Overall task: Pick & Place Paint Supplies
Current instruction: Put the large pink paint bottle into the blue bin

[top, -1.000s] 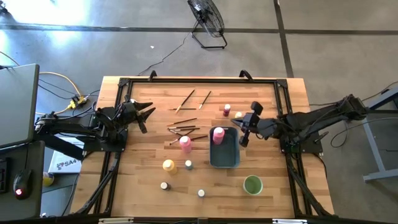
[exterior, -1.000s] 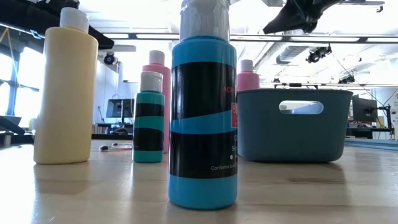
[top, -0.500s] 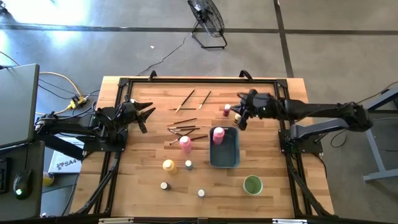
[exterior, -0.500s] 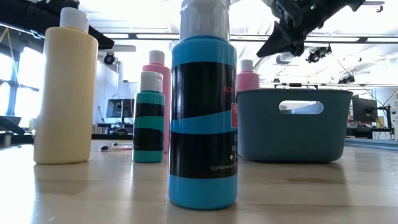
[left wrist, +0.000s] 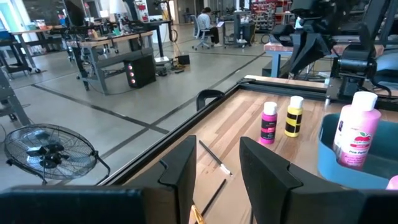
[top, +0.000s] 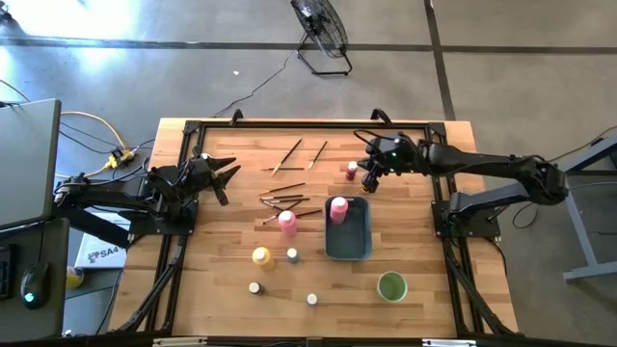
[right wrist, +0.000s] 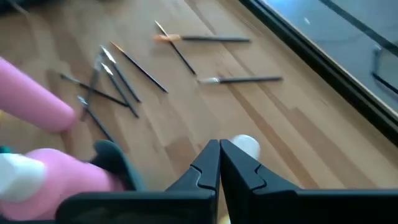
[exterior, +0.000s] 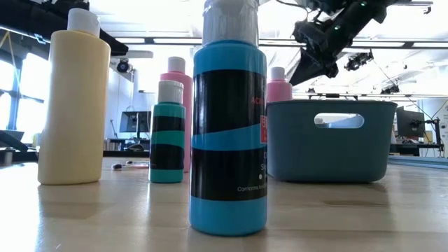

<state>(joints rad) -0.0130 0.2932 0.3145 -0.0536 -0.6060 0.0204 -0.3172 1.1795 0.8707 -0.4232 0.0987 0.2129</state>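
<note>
Progress check, as I read it from here: one tall pink squeeze bottle with a white cap (top: 337,208) stands inside the blue-grey rectangular plastic tray (top: 358,246), at its far end; I count that as the only supply placed. Everything else is out on the wooden slatted desk (top: 222,280). A second pink squeeze bottle (top: 287,223) stands just left of the tray, a yellow squeeze bottle (top: 261,256) nearer the front, with a small teal jar (top: 292,255) just beside it and two more tiny pale-capped jars (top: 254,287) toward the front edge. A loose cluster of thin brown-handled paintbrushes (top: 285,200) lies mid-desk, and three more brushes (top: 287,154) lie apart near the far rail. A small magenta jar (top: 352,171) and a small yellow jar (top: 369,178) stand close together beyond the tray's far end. The round green cup (top: 391,285) sits alone at the front right. My right pincer (top: 370,179) is clenched on nothing, hovering above those two small jars; its wrist view shows a pale cap right beyond the closed tips. My left pincer (top: 228,177) waits at the left edge, fingers partly parted, empty. Judgement: early stage, one item in, roughly a dozen left; a jar by the tray looks like the next candidate.
</note>
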